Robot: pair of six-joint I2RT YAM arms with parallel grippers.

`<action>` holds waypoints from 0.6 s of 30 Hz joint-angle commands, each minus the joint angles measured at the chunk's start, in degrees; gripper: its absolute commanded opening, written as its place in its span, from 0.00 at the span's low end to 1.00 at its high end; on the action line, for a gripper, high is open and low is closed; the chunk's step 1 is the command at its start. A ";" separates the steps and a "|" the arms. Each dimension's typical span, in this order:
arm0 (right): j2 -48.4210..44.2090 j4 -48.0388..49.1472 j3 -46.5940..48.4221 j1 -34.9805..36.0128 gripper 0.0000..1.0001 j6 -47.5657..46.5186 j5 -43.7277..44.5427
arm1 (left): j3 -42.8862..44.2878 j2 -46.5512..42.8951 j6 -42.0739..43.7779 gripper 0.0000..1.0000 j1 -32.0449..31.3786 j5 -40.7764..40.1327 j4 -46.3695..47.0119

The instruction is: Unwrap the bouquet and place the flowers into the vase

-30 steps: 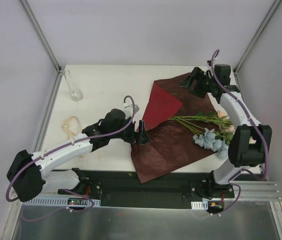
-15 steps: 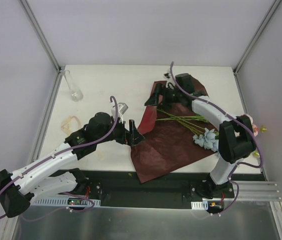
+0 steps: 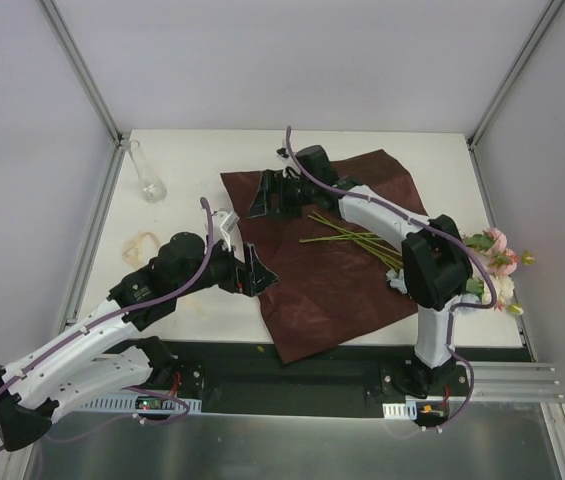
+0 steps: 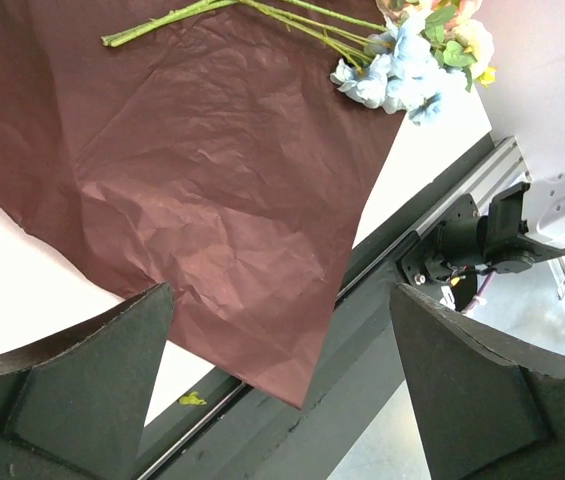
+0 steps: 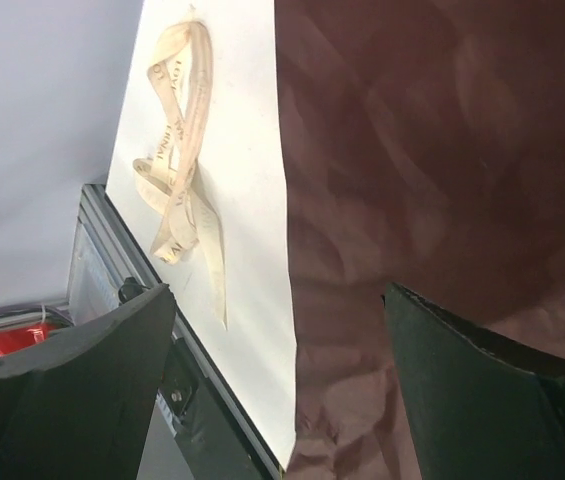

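Fingers (image 4: 72, 380) of the left gripper (image 3: 252, 272) stand wide apart with nothing between them, just beside the left edge of the wrapping paper (image 3: 332, 280). The right gripper (image 3: 272, 195) is likewise spread wide and empty, over the paper's far left corner.

Position: the paper lies flat on the worktop (image 3: 212, 160). The flowers (image 4: 392, 75) lie loose on it, stems toward the middle, blooms at the right edge. The vase (image 3: 148, 178) stands in the far left corner, well apart. The ribbon (image 5: 177, 170) lies near the left edge.

Hazards:
- The thin stems rest flat on the paper, so a pinch may take paper with them.
- The stems are splayed, so one grip may miss some.
- The slim-necked vase is likely to tip under a sideways push from the stems.

Limits of view:
- The right arm (image 3: 432, 265) covers part of the blooms from above.
- The blooms can be seen to overhang the paper's right edge.
- Neither wrist view shows the vase, and its clear glass is faint against the white worktop.
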 commanded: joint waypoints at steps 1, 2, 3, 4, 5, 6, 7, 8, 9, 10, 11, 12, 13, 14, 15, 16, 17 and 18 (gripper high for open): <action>-11.00 -5.47 -2.15 -1.68 0.88 -2.46 4.98 | -0.03 -0.68 1.57 0.90 -0.24 -1.62 -1.29; -14.15 -7.15 -3.11 -2.64 0.88 -2.90 5.95 | 0.14 -0.50 2.09 0.91 -0.24 -1.62 -1.20; -15.83 -8.82 -3.90 -3.17 0.88 -3.08 8.22 | 0.32 -0.33 2.44 0.91 -0.24 -1.62 -1.38; -18.72 -12.32 -4.61 -3.78 0.88 -2.64 9.81 | 0.84 -0.24 2.71 0.92 -0.24 -1.62 -1.29; -20.14 -14.18 -6.01 -5.36 0.88 -1.77 11.57 | 1.02 -0.06 3.32 0.92 -0.24 -1.62 -1.38; -21.46 -17.85 -6.89 -6.50 0.87 1.46 14.98 | 1.20 -0.06 3.67 0.93 -0.24 -1.53 -1.55; -24.17 -19.11 -8.03 -7.65 0.86 3.32 16.49 | 1.55 -0.06 3.94 0.93 -0.32 -1.53 -1.55; -25.76 -19.90 -9.70 -10.18 0.86 5.34 17.64 | 1.73 0.02 4.55 0.93 -0.24 -1.44 -1.55; -27.17 -20.34 -13.02 -11.60 0.86 8.49 20.35 | 1.81 -0.06 4.82 0.94 -0.24 -1.53 -1.73; -29.97 -20.87 -15.23 -13.09 0.85 13.57 21.16 | 1.99 -0.06 5.08 0.94 -0.24 -1.53 -1.99; -31.22 -20.79 -16.99 -15.89 0.84 16.23 21.69 | 2.08 -0.15 5.52 0.94 -0.32 -1.53 -2.08; -32.45 -20.87 -20.14 -17.14 0.84 18.34 23.95 | 2.25 -0.15 5.70 0.94 -0.24 -1.53 -2.17; -34.72 -20.88 -21.48 -18.02 0.83 22.11 25.63 | 2.34 -0.24 5.79 0.94 -0.24 -1.53 -2.52; -35.79 -20.88 -22.62 -19.51 0.80 23.71 27.39 | 2.43 -0.33 6.05 0.94 -0.24 -1.35 -2.70; -36.84 -21.31 -24.90 -20.04 0.78 25.47 32.10 | 2.60 -0.41 6.23 0.94 -0.24 -1.18 -2.78; -38.42 -22.27 -25.70 -20.66 0.73 31.40 34.15 | 2.69 -0.50 6.31 0.94 -0.24 -1.00 -3.22; -39.05 -23.24 -26.75 -21.62 0.70 33.98 35.82 | 2.69 -0.85 6.49 0.94 -0.24 -1.00 -3.49; -39.57 -23.68 -27.55 -21.81 0.67 36.88 38.02 | 2.69 -1.11 6.58 0.94 -0.24 -1.00 -3.75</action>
